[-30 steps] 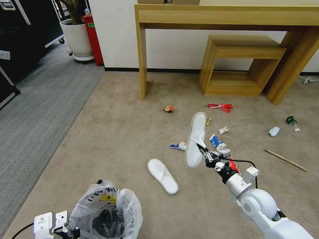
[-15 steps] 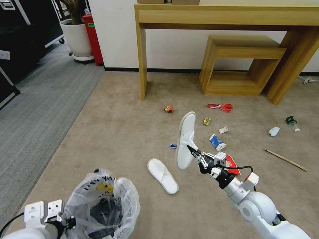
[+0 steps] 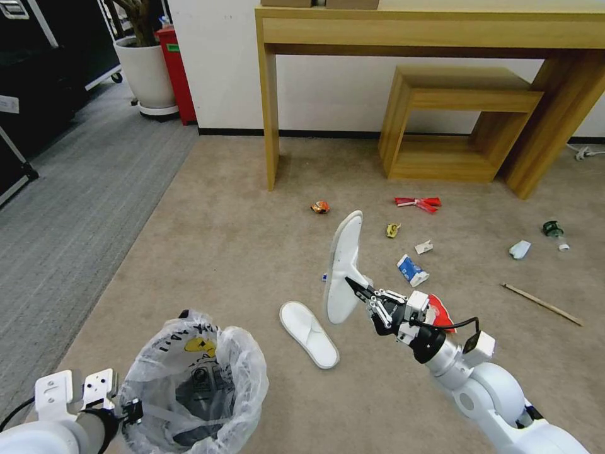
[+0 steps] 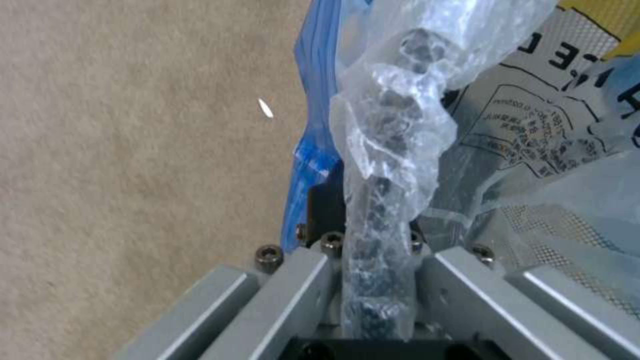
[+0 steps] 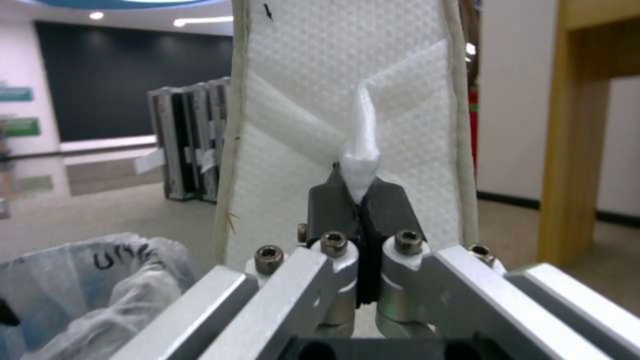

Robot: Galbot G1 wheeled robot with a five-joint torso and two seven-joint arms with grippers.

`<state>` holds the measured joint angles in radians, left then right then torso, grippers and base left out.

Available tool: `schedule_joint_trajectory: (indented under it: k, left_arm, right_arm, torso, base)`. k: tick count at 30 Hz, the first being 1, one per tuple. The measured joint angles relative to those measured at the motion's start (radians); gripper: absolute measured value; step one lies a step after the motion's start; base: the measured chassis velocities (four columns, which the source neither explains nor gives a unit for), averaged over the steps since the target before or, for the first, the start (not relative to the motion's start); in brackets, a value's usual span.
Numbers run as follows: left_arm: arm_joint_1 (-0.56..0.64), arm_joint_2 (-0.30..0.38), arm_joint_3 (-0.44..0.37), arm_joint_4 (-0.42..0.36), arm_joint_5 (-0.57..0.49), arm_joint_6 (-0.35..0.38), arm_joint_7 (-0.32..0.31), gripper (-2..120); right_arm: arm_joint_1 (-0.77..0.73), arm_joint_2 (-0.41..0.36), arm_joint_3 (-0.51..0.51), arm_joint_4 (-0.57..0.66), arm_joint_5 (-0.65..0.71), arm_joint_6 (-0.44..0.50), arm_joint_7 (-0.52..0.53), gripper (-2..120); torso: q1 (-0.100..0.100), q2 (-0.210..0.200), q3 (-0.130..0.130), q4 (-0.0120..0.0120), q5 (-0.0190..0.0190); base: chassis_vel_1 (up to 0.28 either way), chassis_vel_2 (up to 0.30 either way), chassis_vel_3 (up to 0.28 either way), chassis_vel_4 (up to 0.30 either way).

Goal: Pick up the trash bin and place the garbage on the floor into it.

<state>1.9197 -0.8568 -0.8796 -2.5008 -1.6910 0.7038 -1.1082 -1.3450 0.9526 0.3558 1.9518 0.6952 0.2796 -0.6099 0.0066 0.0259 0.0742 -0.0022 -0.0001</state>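
The right end effector (image 3: pixel 354 287) pinches the strap of 1 white slipper (image 3: pixel 342 268), held upright in the air above the beige carpet (image 3: pixel 208 252). The left end effector (image 4: pixel 373 210) is pressed together on the bagged rim of the trash bin (image 3: pixel 195 391), off the carpet's edge. A second slipper (image 3: pixel 309 333) lies between them; open carpet surrounds it.

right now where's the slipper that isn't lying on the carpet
In the head view it hangs off the floor, centre-right, pinched by its strap in the right gripper. The held slipper is just right of the other slipper on the carpet.
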Motion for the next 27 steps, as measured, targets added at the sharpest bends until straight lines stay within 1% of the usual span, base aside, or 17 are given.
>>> schedule_joint_trajectory:
  k: [1,2,3,5,6,9,10,12,15,22,27]
  left_arm:
    - [0.0,-0.008,-0.003,0.0,-0.019,-0.002,-0.016,0]
    - [0.0,-0.008,-0.003,0.0,-0.019,-0.002,-0.016,0]
    - [0.0,-0.014,-0.006,0.0,-0.035,-0.002,-0.029,0]
    - [-0.006,-0.019,-0.016,0.0,-0.09,-0.002,-0.064,0]
    - [-0.006,-0.019,-0.016,0.0,-0.09,-0.002,-0.064,0]
    - [-0.016,-0.016,-0.032,0.0,-0.156,-0.003,-0.088,0]
    - [-0.016,-0.016,-0.032,0.0,-0.156,-0.003,-0.088,0]
    - [-0.025,-0.014,-0.038,0.0,-0.196,-0.004,-0.099,0]
    - [-0.037,-0.017,-0.038,0.0,-0.225,-0.007,-0.109,0]
    - [-0.028,-0.033,-0.038,0.0,-0.229,-0.002,-0.116,0]
    - [-0.015,-0.036,-0.047,0.0,-0.225,0.003,-0.112,0]
  right_arm:
    - [0.005,0.002,0.0,0.001,-0.014,0.011,-0.015,0]
    - [0.005,0.002,0.0,0.001,-0.014,0.011,-0.015,0]
    - [0.008,0.003,-0.001,0.003,-0.024,0.017,-0.022,0]
    - [0.012,0.005,-0.009,0.011,-0.043,0.028,-0.032,0]
    - [0.012,0.005,-0.009,0.011,-0.043,0.028,-0.032,0]
    - [0.013,0.01,-0.021,0.022,-0.052,0.037,-0.055,0]
    - [0.013,0.01,-0.021,0.022,-0.052,0.037,-0.055,0]
    - [0.019,0.015,-0.029,0.023,-0.054,0.039,-0.07,0]
    - [0.024,0.022,-0.034,0.025,-0.054,0.044,-0.092,0]
    - [0.013,0.028,-0.035,0.029,-0.058,0.056,-0.111,0]
    - [0.022,0.029,-0.024,0.067,-0.042,0.058,-0.113,0]
  torso:
    - [0.0,0.0,0.0,0.0,0.0001]
    - [0.0,0.0,0.0,0.0,0.0001]
    - [0.0,0.0,0.0,0.0001,0.0002]
    - [0.0,0.0,0.0,0.0002,0.0001]
    - [0.0,0.0,0.0,0.0002,0.0001]
    - [0.0,0.0,0.0,0.0,0.0001]
    - [0.0,0.0,0.0,0.0,0.0001]
    - [0.0,0.0,0.0,0.0,0.0002]
    - [0.0,0.0,0.0,0.0,0.0001]
    - [0.0,0.0,0.0,0.0,0.0001]
    - [0.0,0.0,0.0,0.0,0.0001]
  base:
    - [0.0,0.0,0.0,0.0]
    - [0.0,0.0,0.0,0.0]
    - [0.0,0.0,0.0,0.0]
    - [0.0,0.0,0.0,0.0]
    - [0.0,0.0,0.0,0.0]
    - [0.0,0.0,0.0,0.0]
    - [0.0,0.0,0.0,0.0]
    - [0.0,0.0,0.0,0.0]
    - [0.0,0.0,0.0,0.0]
    - [0.0,0.0,0.0,0.0]
    - [0.0,0.0,0.0,0.0]
